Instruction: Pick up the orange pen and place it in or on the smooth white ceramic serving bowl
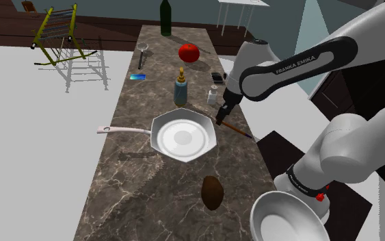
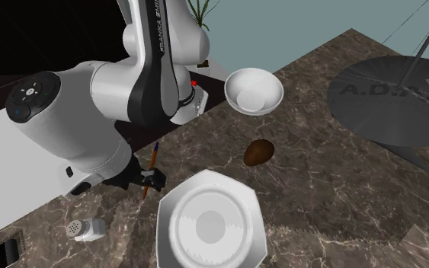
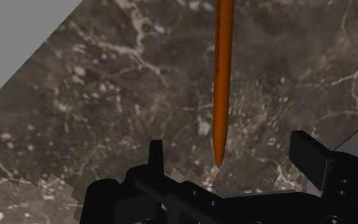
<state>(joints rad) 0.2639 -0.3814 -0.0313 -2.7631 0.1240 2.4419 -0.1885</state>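
Orange pen (image 1: 236, 129) lies flat on the marble counter (image 1: 150, 198) near its edge, long axis 10-to-4 o'clock in the shoulder view. Gripper (image 1: 223, 113) is over the 10 o'clock end, fingers spread either side of the pen tip, not touching, nothing gripped. Round white bowl (image 1: 271, 205) is at 5 o'clock from the pen, empty. Octagonal white dish (image 1: 155, 137) is at 9 o'clock, also empty.

Flat, even light falls from above, with nothing blurred. In the shoulder view the wire rack (image 1: 57, 34) throws a pale grey shadow on the floor (image 1: 20, 137), and the white pan (image 1: 182, 135) a faint one on the counter (image 1: 136, 198). The arm (image 1: 300, 65) has a soft sheen. The wrist view is dimmer, and its claw (image 3: 229, 145) is featureless black.
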